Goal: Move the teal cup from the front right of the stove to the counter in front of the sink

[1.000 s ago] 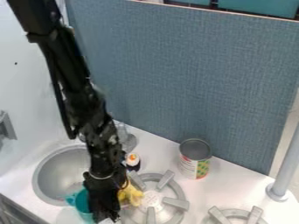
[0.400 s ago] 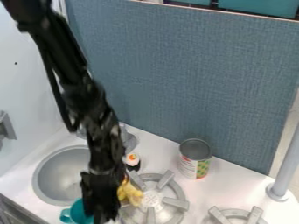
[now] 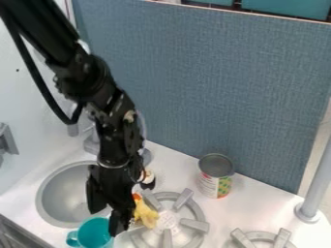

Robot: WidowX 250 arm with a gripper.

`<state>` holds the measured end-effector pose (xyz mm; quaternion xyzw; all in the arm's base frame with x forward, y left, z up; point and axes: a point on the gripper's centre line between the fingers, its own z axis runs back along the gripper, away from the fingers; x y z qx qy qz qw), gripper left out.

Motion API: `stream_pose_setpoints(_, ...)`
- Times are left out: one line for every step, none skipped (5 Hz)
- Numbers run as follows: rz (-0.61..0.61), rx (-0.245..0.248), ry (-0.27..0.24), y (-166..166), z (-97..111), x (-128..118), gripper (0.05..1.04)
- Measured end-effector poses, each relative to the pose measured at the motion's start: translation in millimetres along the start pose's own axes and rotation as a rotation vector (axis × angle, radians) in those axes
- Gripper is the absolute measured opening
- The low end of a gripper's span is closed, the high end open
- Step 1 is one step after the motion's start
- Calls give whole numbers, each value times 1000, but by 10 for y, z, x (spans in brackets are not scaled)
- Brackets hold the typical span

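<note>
My gripper (image 3: 105,224), fingers well parted and gripping nothing, hangs at the teal cup's (image 3: 96,234) far-right rim; its handle (image 3: 72,239) points left.

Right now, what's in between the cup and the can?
Going from the cup to the can, the camera view shows the gripper, then the yellow toy, then part of the burner.
</note>
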<state>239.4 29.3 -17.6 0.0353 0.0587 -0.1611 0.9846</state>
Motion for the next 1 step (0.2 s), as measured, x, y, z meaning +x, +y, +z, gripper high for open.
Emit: stream_pose_setpoints(-97,54,-66,-170,362,127,1002)
